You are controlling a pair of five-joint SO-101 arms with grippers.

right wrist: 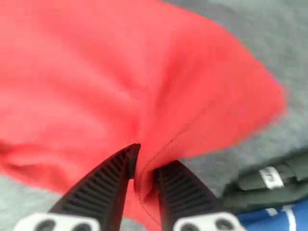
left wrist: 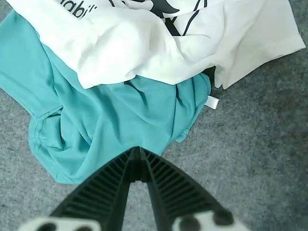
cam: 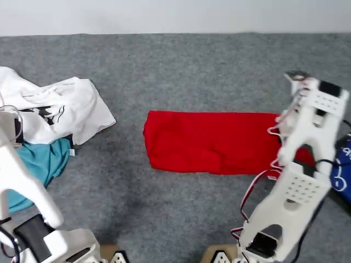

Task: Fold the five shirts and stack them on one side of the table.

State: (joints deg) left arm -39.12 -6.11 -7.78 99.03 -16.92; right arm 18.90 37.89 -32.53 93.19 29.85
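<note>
You are pinching a fold of the red shirt [cam: 211, 141] with the right gripper [right wrist: 143, 171], its jaws closing on the cloth at the shirt's 3 o'clock end, probably so that end can be carried over toward 9 o'clock for the next fold. The shirt is lying as a long flat band across the middle of the bench [cam: 181, 71], already narrowed, so the lengthwise folds look done. Your left gripper [left wrist: 138, 161] is hanging with its jaws pressed together, holding nothing, well above the teal shirt [left wrist: 110, 125]. That shirt is lying at the bench's 9 o'clock edge, partly tucked under the white shirt [cam: 60, 109] at about 10 o'clock. Both are waiting in a crumpled heap, well apart from the working area. At 3 o'clock, near the held end, a blue shirt [cam: 341, 170] and a dark garment [right wrist: 269, 185] are sitting together at the bench edge. That is likely where the stack is growing, though I cannot tell how neatly they are folded
</note>
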